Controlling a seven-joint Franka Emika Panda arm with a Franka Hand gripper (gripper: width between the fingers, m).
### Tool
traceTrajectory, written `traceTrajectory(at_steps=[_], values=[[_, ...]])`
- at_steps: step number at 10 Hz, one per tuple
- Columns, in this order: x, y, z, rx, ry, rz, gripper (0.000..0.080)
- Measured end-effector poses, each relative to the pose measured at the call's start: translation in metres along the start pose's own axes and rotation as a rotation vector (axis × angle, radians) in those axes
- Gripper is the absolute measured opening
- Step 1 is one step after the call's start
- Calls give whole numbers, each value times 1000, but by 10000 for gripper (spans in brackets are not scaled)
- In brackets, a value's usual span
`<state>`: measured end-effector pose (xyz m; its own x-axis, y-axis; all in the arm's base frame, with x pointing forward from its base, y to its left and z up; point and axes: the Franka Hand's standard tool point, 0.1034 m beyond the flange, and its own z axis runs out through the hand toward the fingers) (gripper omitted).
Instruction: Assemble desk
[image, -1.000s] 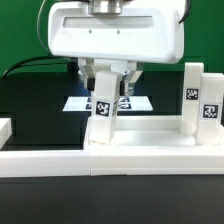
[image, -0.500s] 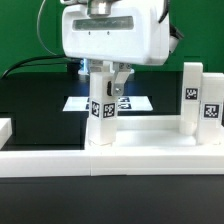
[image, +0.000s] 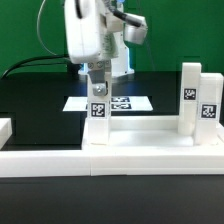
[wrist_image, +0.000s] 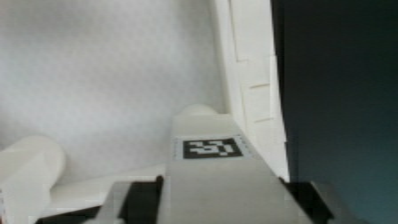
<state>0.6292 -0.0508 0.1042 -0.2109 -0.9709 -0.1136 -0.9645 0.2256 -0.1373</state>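
Gripper (image: 97, 93) closed on square white tagged leg (image: 98, 122) | upright on rimmed desk top (image: 140, 140)

White desk top (image: 140, 140) lies flat, rim up. Tagged leg (image: 97, 118) stands upright directly beneath gripper (image: 97, 88), between its fingers. Two more legs (image: 199, 100) upright, close together.

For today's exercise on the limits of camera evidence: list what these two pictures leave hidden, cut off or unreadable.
- Exterior view: the gripper fingertips are hard to separate from the leg they reach.
- Exterior view: the leg's foot is hidden by the near rail.
- Wrist view: the leg's upper end is cut off by the frame.
- Exterior view: tag patterns are too small or blurred to read.
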Motion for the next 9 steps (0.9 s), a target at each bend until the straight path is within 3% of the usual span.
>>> traceTrajectory(at_steps=[1,2,3,5,9], values=[[0,0,0,1,1,-17,359],[1,-1,0,4,9,-96,498],[1,-1,0,16,39,-341,617],[2,8,2,13,45,-640,639],[8,9,2,4,65,-857,649]])
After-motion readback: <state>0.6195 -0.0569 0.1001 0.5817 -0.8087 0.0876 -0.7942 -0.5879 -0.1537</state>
